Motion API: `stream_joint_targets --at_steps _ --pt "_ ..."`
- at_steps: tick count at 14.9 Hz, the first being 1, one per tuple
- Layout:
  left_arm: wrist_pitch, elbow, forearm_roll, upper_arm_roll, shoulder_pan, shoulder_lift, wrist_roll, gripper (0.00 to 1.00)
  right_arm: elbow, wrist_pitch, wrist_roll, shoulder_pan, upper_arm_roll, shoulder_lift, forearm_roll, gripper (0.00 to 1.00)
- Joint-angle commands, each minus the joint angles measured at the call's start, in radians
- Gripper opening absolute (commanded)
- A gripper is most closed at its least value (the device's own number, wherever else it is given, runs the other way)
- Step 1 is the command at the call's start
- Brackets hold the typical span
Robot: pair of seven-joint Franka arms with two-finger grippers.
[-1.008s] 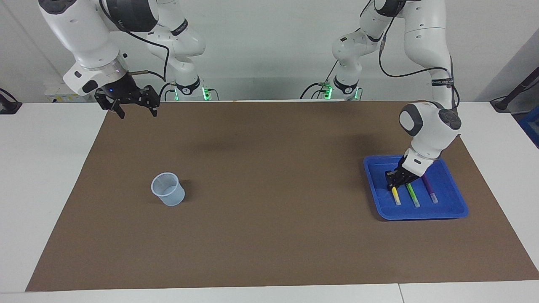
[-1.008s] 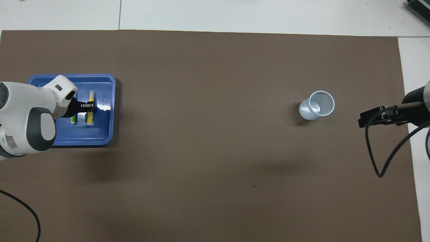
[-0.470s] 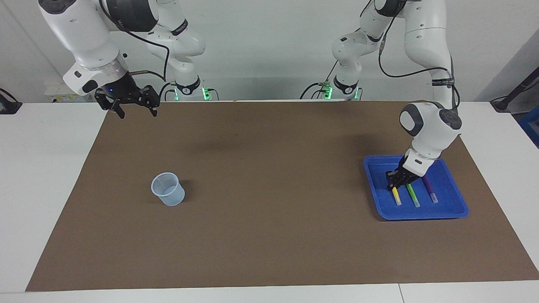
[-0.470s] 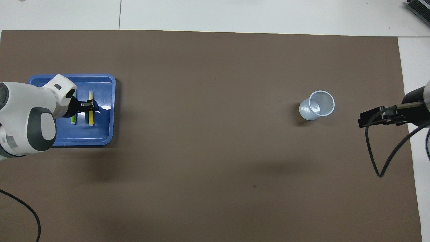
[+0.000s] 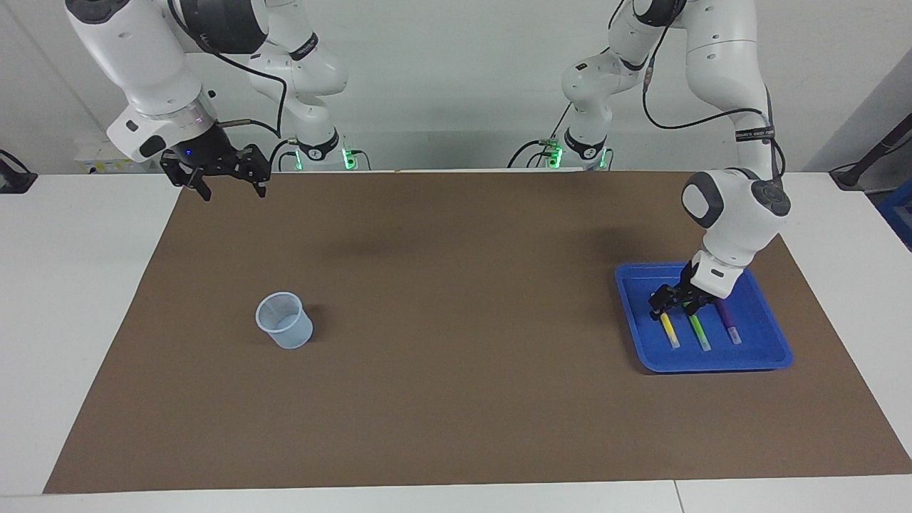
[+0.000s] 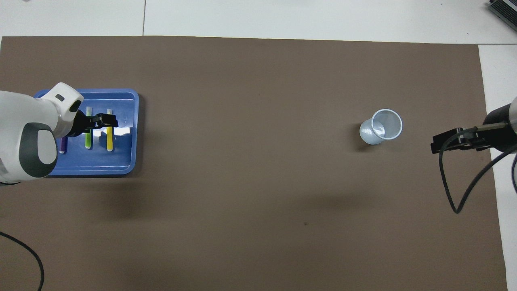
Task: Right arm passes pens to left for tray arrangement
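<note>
Brown mat, two arms. Three pens lie side by side in the blue tray, apparently arranged. Left gripper, spread and empty, hangs over them; right gripper waits spread, near the cup.

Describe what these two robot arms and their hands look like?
Both are glossy white jointed arms. The left arm has dark grey oval panels and a black hand. The right arm has a silver wrist ring, looping black cable and black hand.
</note>
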Motion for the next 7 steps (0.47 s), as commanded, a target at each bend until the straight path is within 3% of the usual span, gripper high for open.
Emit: stream_joint_targets --at_steps 1,4,7 --pt "-0.091 0.007 0.027 -0.002 0.012 -0.087 -0.036 1.0 -0.01 -0.007 -0.028 -0.007 0.009 -0.015 -0.024 1.0" --pt "-0.201 0.044 0.027 -0.002 0.012 -0.15 -0.046 1.0 -0.013 -0.022 -0.028 -0.004 0.009 -0.021 -0.024 1.0" --pt "-0.399 0.14 0.027 -0.003 0.012 -0.196 -0.047 1.0 -0.013 -0.071 -0.028 -0.004 0.009 -0.023 -0.026 1.0"
